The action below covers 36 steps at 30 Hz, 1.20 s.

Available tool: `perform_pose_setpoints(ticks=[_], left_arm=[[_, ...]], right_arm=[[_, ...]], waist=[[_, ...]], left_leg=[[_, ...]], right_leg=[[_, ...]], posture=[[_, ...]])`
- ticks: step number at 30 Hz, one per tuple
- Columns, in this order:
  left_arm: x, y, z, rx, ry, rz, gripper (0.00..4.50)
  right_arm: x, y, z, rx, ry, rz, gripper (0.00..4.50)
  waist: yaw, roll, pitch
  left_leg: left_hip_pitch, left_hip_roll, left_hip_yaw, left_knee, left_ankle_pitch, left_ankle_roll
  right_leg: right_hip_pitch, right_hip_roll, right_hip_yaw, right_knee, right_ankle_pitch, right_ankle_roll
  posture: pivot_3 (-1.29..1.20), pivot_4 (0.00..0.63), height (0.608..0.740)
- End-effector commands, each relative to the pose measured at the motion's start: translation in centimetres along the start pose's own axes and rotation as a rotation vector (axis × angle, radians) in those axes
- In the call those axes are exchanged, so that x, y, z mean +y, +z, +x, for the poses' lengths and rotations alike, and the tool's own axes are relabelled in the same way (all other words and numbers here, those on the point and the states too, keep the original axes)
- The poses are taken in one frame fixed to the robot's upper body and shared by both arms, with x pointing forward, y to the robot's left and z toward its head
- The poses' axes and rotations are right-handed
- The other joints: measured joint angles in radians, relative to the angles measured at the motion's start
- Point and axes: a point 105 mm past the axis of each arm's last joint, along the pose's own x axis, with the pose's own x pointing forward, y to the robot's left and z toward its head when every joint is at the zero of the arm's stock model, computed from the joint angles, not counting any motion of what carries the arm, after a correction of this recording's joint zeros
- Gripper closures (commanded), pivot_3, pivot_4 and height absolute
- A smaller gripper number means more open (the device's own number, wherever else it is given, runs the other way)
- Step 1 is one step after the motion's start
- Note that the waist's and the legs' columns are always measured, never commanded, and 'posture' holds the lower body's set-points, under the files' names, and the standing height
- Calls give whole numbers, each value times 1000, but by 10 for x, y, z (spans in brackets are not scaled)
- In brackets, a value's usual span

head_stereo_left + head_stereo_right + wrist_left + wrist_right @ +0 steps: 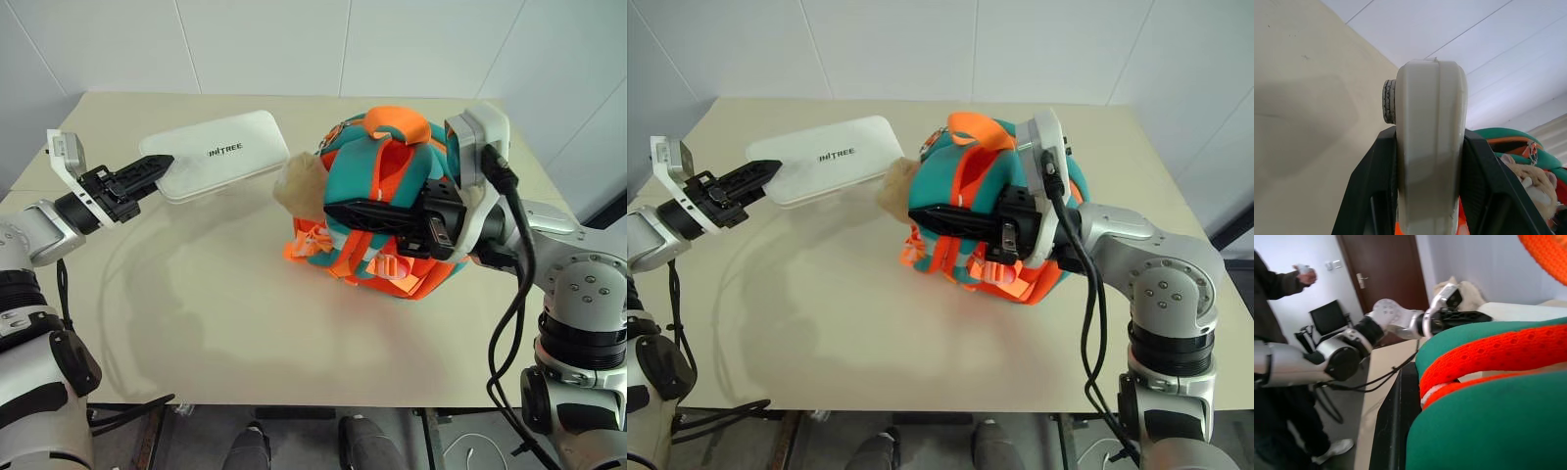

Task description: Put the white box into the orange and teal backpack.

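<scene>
The white box (220,152), flat with dark lettering on top, hangs above the table at the back left, casting a shadow below. My left gripper (157,168) is shut on its left end. In the left wrist view the box's edge (1430,147) stands between the two black fingers (1371,191). The orange and teal backpack (358,181) sits at the centre right, with a beige plush (299,181) on its left side near the box. My right gripper (333,213) lies across the backpack's front, shut on its fabric beside an orange strap (1488,357).
The beige table (196,313) has open surface in front and to the left of the backpack. The white wall stands close behind the table. In the right wrist view a person (1278,284) stands beside the table, with a dark door (1386,264) farther back.
</scene>
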Motion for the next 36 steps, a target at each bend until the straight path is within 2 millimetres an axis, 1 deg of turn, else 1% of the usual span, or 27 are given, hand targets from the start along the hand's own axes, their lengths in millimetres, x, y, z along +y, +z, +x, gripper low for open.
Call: perform_pose_setpoints(ticks=[1,3,7,9,13,15,18,21,24,27,28,31,33,36], left_arm=[[-12,13,-5,-22,-29,49,3202],[-14,12,-4,-14,-31,50,3202],[-16,10,-3,7,-33,60,3202],[-19,9,-4,18,-42,83,3202],[-28,7,-8,50,-88,147,3202],[-44,9,-17,41,-183,247,3202],[-61,9,-31,10,-302,373,3202],[-65,6,-45,21,-328,443,3202],[-70,10,-57,4,-346,497,3202],[-74,12,-63,-2,-352,533,3202],[-76,12,-64,-1,-358,540,3202],[-89,9,-63,17,-411,580,3202],[-94,7,-62,22,-435,593,3202],[-98,-1,-56,59,-476,594,3202]], right_arm=[[26,8,-2,3,145,-54,4500],[29,4,-5,25,163,-53,4500],[33,3,-13,67,204,-77,4500],[30,-8,-19,129,198,-88,4500],[24,-18,-27,174,183,-97,4500],[20,-21,-30,186,167,-93,4500],[14,-28,-37,215,139,-81,4500],[8,-32,-42,231,118,-71,4500],[4,-33,-45,234,102,-68,4500],[2,-33,-47,236,91,-64,4500],[1,-33,-48,235,88,-63,4500],[-2,-34,-49,236,71,-52,4500],[-3,-34,-50,237,68,-50,4500],[-5,-35,-49,237,63,-48,4500]], waist=[[-1,0,0],[0,0,0],[1,0,0],[3,0,0],[-1,0,0],[-3,0,0],[-1,0,0],[1,0,0],[4,0,0],[9,0,0],[12,0,0],[19,0,0],[24,0,0],[24,0,0]], left_leg=[[-2,0,0,1,0,0],[-6,0,0,2,0,0],[-7,0,0,3,0,0],[-7,0,0,4,0,0],[-7,0,0,6,0,0],[-7,0,0,6,0,0],[-6,0,0,7,0,0],[-6,0,0,8,0,0],[-6,0,0,10,0,0],[-6,0,0,11,0,0],[-6,0,0,11,0,1],[-7,0,0,12,0,1],[-7,0,0,12,0,1],[-7,0,0,12,0,1]], right_leg=[[-2,0,0,1,0,0],[-7,0,0,5,0,0],[-7,0,0,5,0,0],[-7,0,0,5,0,0],[-7,0,0,5,0,0],[-7,0,0,6,0,0],[-7,0,0,6,0,0],[-7,0,0,6,0,0],[-6,0,0,7,0,0],[-6,0,0,7,0,0],[-6,0,0,7,0,0],[-5,0,0,7,0,0],[-5,0,0,8,0,0],[-5,0,0,7,0,0]], posture=[[0,150,740],[0,150,740],[0,150,740],[0,150,740],[0,150,740],[0,150,740],[0,150,740],[0,150,740],[0,150,740],[0,150,740],[0,150,740],[0,150,740],[0,150,740],[0,150,740]])
